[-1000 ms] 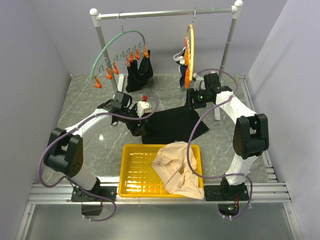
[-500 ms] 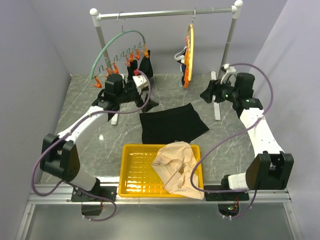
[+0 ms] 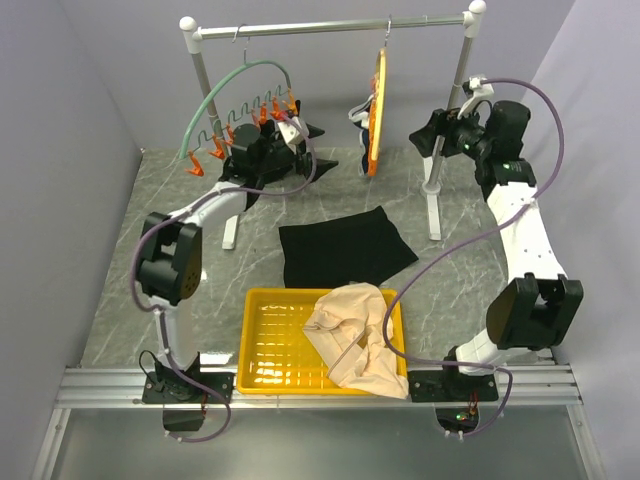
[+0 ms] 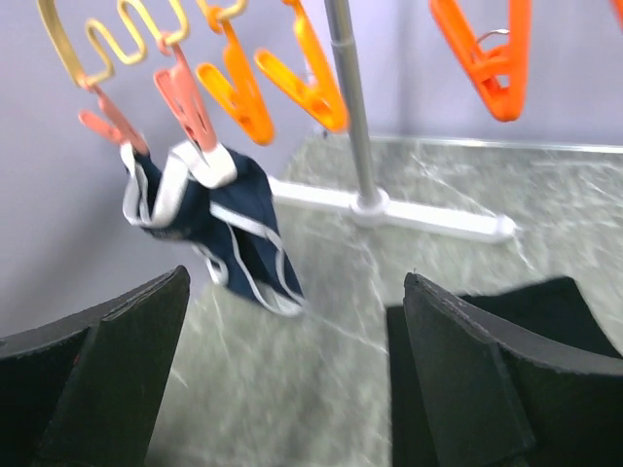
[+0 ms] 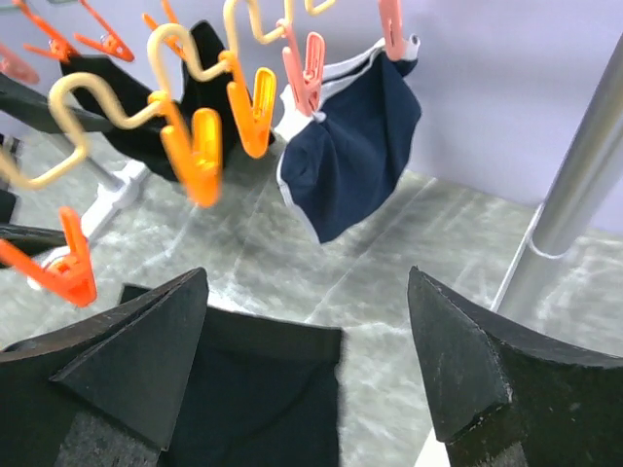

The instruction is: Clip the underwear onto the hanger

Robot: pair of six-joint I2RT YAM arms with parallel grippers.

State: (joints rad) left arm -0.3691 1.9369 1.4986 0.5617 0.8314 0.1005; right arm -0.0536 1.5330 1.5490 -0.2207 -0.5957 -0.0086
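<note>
underwear (image 3: 345,245): flat on the grey surface (image 3: 125,240), just behind the yellow tray (image 3: 270,345) and in front of the rack; in neither tool, clipped to nothing.
hanger (image 3: 378,100): hung from the rack rail (image 3: 330,25), right of middle, seen edge-on from above; pale wavy wire carrying a row of orange clips (image 5: 200,146).
navy garment (image 5: 360,146): white-trimmed, pinched in clips on that hanger, dangling above the surface.
left tool (image 3: 322,147): raised beside the green hanger (image 3: 230,85), pointing toward the pale hanger; jaws spread wide, nothing between them; well apart from the underwear.
right tool (image 3: 422,135): raised near the rack's right post (image 3: 437,205), facing the pale hanger from the other side; jaws spread wide, empty.
left wrist view: navy garment and clips ahead, a corner of black cloth on the surface past the right-hand finger.
right wrist view: wire and clips close overhead, black cloth on the surface below.
beige garment (image 3: 355,335): draped over the tray's right part and front rim.
</note>
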